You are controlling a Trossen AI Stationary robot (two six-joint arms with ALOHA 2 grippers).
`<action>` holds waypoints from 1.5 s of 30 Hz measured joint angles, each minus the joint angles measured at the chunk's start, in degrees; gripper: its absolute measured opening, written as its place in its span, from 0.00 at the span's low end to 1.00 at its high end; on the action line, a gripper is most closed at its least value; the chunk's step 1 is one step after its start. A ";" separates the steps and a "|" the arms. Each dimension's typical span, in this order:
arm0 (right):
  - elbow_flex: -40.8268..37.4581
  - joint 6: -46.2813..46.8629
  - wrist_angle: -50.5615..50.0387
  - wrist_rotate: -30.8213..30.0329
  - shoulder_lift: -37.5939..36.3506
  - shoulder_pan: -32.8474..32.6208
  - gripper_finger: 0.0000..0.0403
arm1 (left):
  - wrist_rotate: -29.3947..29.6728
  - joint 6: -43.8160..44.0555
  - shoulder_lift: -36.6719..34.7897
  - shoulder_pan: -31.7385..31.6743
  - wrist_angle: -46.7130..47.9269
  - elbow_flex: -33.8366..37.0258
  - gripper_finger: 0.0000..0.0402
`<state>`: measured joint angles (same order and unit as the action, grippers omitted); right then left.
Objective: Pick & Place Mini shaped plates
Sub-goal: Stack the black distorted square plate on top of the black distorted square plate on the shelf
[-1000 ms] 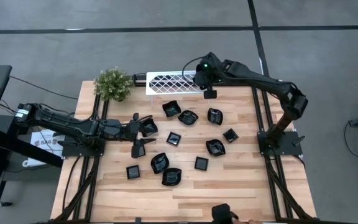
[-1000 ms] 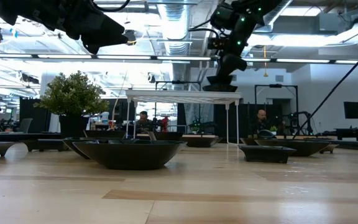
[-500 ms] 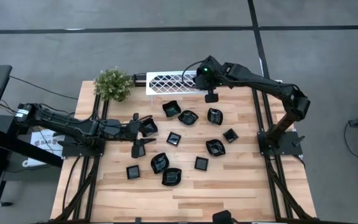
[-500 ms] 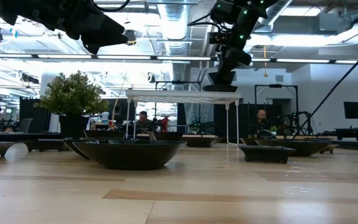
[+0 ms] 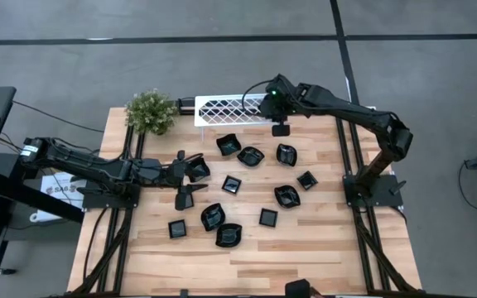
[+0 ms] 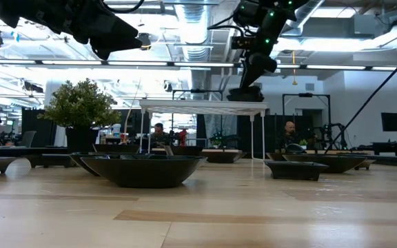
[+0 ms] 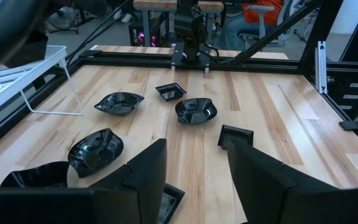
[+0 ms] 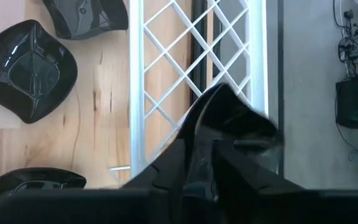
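I take this as the placing step. From largest to smallest: one wooden worktop, two arms, one white lattice rack at its far edge, and one potted plant beside the rack.

The right tool hangs over the rack's right end, letting go of one mini plate, which the right wrist view shows above the lattice. I judge my next move is to release it fully onto the wires and only then draw away, since a tilted dish could slide off.

The left tool waits raised at the worktop's left side, spread wide and empty, just beside one dish.

In the high view I count eleven loose plates scattered mid-worktop, twelve with the one on the rack. I see no other resting on the rack.
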<state>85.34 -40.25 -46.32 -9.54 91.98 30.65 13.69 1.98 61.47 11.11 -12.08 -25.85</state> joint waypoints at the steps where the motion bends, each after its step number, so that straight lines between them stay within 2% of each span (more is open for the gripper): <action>1: 0.00 -0.18 -0.01 -0.54 0.00 -0.02 0.24 | 0.00 0.00 0.00 -0.02 0.00 0.00 0.43; 7: 0.00 -1.73 0.13 -3.31 -1.10 -1.44 0.34 | 0.00 0.00 0.00 0.00 0.00 0.01 0.43; 12: 0.04 -1.45 1.03 -6.46 -2.83 -2.22 0.37 | -0.01 0.00 0.00 0.03 0.00 0.01 0.43; 15: 0.04 0.99 1.35 -5.75 -4.89 -3.22 0.38 | -0.01 0.00 0.00 0.08 0.01 0.01 0.43; 17: 0.04 3.25 1.09 0.07 -6.55 -3.95 0.38 | -0.02 0.00 0.00 0.09 0.04 0.01 0.43; 21: -0.29 5.54 -1.39 18.16 -10.21 -5.32 0.37 | -0.02 0.00 0.00 0.09 0.07 0.00 0.43; 23: -1.30 7.03 -2.44 23.35 -11.69 -6.36 0.37 | -0.02 0.00 0.00 0.07 0.08 0.01 0.43; 25: -3.28 8.75 -3.27 24.89 -12.88 -7.93 0.36 | -0.02 0.00 0.00 0.07 0.13 0.02 0.43; 30: -9.71 10.84 -2.91 25.46 -14.49 -12.97 0.33 | -0.02 -0.02 0.15 0.07 0.25 0.02 0.43; 34: -14.87 15.86 2.74 25.53 -14.18 -16.90 0.31 | -0.02 0.44 0.17 0.07 0.33 0.02 0.43; 37: -18.96 20.57 8.41 21.42 -13.84 -19.70 0.29 | -0.04 2.35 0.17 0.07 0.33 0.02 0.43; 41: -25.05 26.65 21.36 13.96 -13.90 -23.40 0.26 | -0.04 3.26 0.17 0.07 0.28 0.02 0.43; 45: -29.83 32.43 35.55 10.31 -13.94 -26.49 0.24 | 0.07 6.46 0.17 -0.11 1.45 0.49 0.43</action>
<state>55.51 -7.82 -10.77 0.78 78.04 4.17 13.76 8.44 61.65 11.00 -10.62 -25.36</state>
